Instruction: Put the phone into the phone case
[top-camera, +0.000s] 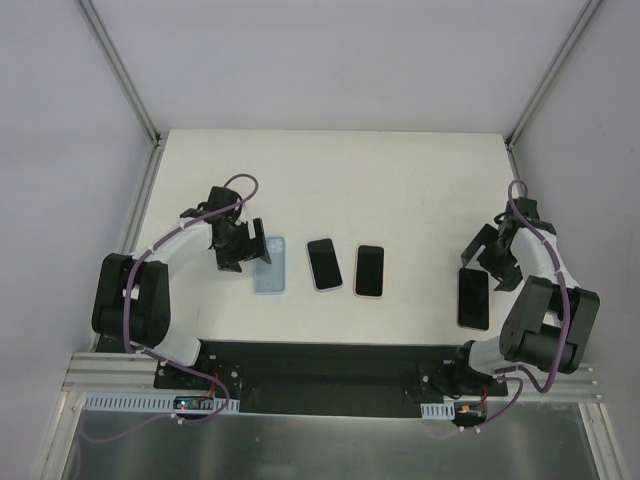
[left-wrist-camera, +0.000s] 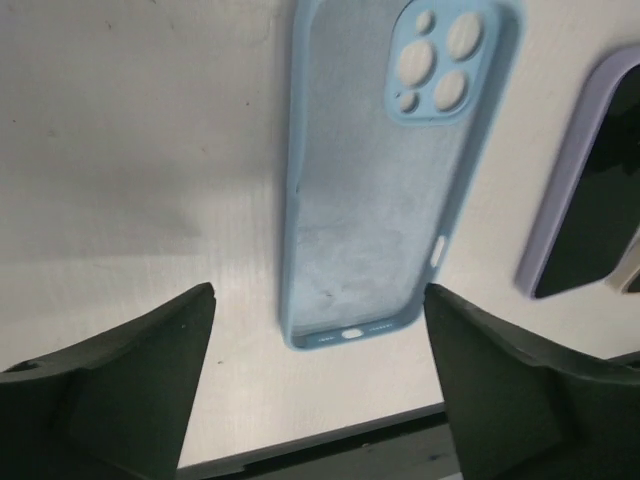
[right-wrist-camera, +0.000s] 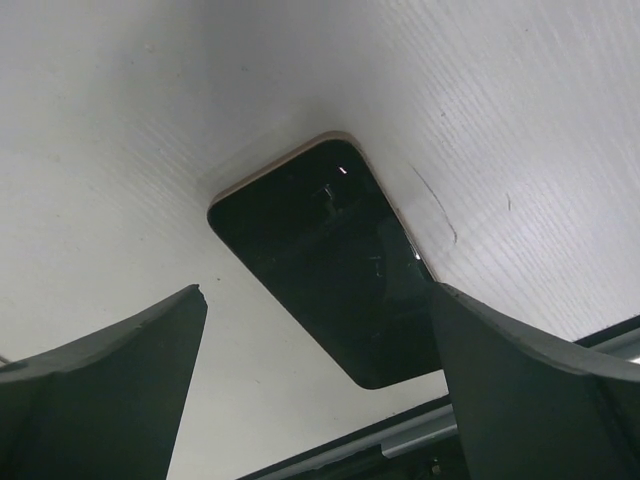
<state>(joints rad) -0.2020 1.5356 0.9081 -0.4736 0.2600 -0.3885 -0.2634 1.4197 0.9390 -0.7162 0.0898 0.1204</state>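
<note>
Phone case (left-wrist-camera: 375, 200) is light blue and lies flat on the white table (top-camera: 400, 180), on the left side, with its open side up. Its short end is near the front edge of the table. The table is bare on the far side of it and to its left.

The left gripper (left-wrist-camera: 318, 292) hangs just over the case. Its two fingers are apart and hold nothing.

The phone (right-wrist-camera: 320, 265) is dark and lies flat, screen up, far over on the right, near the front edge and the right edge. The right gripper (right-wrist-camera: 318, 291) hangs over it, wide open, with nothing in it.

Two more phones lie between the case and the dark phone. The purple phone (top-camera: 324, 264) is just beside the case. The pink phone (top-camera: 369, 270) is next to that one. The back half of the table is bare.
</note>
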